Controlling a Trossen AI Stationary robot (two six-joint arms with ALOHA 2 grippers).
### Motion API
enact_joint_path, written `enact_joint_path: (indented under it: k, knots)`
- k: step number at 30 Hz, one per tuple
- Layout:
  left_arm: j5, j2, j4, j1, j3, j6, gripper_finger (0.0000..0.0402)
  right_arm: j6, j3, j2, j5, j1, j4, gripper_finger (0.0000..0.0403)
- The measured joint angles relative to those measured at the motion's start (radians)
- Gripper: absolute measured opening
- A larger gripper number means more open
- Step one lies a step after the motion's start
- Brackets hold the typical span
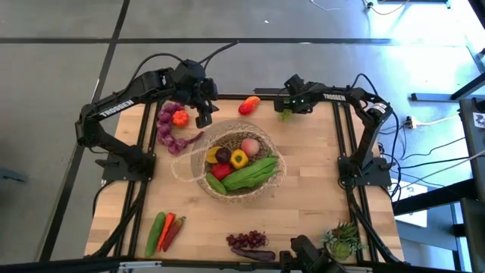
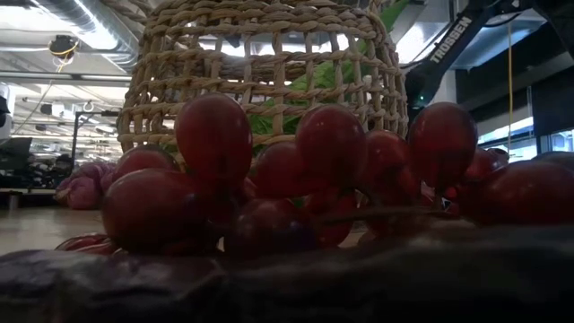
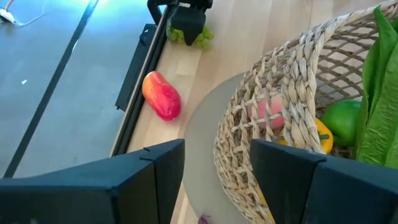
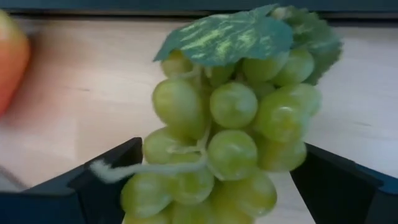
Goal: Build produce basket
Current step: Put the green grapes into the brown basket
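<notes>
The woven basket (image 1: 239,163) stands mid-table and holds a green leafy piece (image 1: 250,174), a yellow pepper (image 1: 239,158), a tomato (image 1: 220,171) and a pink fruit (image 1: 250,145). My right gripper (image 1: 288,112) is open at the far edge, pointing steeply down. Its fingers stand on either side of a bunch of green grapes (image 4: 230,124) that lies on the table. My left gripper (image 1: 203,115) hangs open above the table, just beyond the basket's far-left rim (image 3: 273,81), with nothing between its fingers. My right gripper has the green grapes between its open fingers (image 4: 106,180), coming from above. The bunch's pale stalk (image 4: 124,169) crosses in front of one finger. I cannot tell whether either finger touches the bunch.
A red-orange pepper (image 1: 248,105) lies at the far edge left of the grapes. Purple bulbs (image 1: 168,129) and a small orange piece (image 1: 179,118) lie far left. A cucumber (image 1: 155,231), chillies (image 1: 173,230), purple grapes (image 1: 246,240) and a potted plant (image 1: 345,241) line the near edge.
</notes>
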Motion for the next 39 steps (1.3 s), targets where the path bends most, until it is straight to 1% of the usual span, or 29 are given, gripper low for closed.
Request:
enact_joint_path:
  k: [2, 5, 7, 9, 13, 18, 21, 23, 25, 27, 29, 32, 39]
  knots:
    - [0.0, 0.0, 0.0, 0.0, 0.0, 0.0, 0.0171, 0.019, -0.003, 0.0, 0.039, 0.009, -0.002, 0.0382]
    - [0.0, 0.0, 0.0, 0.0, 0.0, 0.0, 0.0171, 0.055, -0.003, 0.0, 0.07, 0.017, -0.002, 0.0379]
    - [0.0, 0.0, 0.0, 0.0, 0.0, 0.001, 0.0171, 0.078, -0.003, 0.0, 0.087, 0.02, -0.001, 0.0369]
    - [0.0, 0.0, 0.0, 0.0, 0.0, 0.001, 0.0171, 0.097, -0.003, 0.0, 0.096, 0.022, 0.0, 0.0351]
    - [0.0, 0.0, 0.0, 0.0, 0.0, 0.002, 0.0171, 0.1, -0.003, 0.001, 0.097, 0.025, 0.0, 0.0294]
    - [0.0, 0.0, -0.022, 0.0, 0.0, 0.001, 0.0171, 0.096, -0.003, 0.001, 0.097, 0.025, 0.008, 0.02]
    - [0.0, 0.0, -0.052, 0.0, 0.0, 0.001, 0.0171, 0.062, -0.003, 0.001, 0.097, 0.027, 0.021, 0.0145]
    - [0.0, 0.0, -0.066, 0.0, 0.0, 0.001, 0.0171, 0.041, -0.003, 0.001, 0.097, 0.032, 0.032, 0.0115]
    - [0.0, 0.0, -0.071, 0.0, 0.0, 0.001, 0.0171, 0.022, -0.003, 0.002, 0.097, 0.038, 0.046, 0.0093]
    - [0.0, 0.0, -0.078, 0.0, 0.0, 0.001, 0.0171, 0.014, -0.003, 0.002, 0.103, 0.048, 0.06, 0.0081]
    - [0.0, 0.0, -0.082, 0.0, 0.0, 0.001, 0.0171, 0.011, -0.003, 0.002, 0.13, 0.062, 0.067, 0.0075]
    - [0.0, 0.0, -0.085, 0.0, 0.0, 0.001, 0.0171, -0.008, -0.003, 0.001, 0.167, 0.087, 0.066, 0.0074]
    - [0.0, 0.0, -0.088, 0.0, 0.0, 0.0, 0.0171, -0.013, -0.002, -0.034, 0.181, 0.151, 0.063, 0.0072]
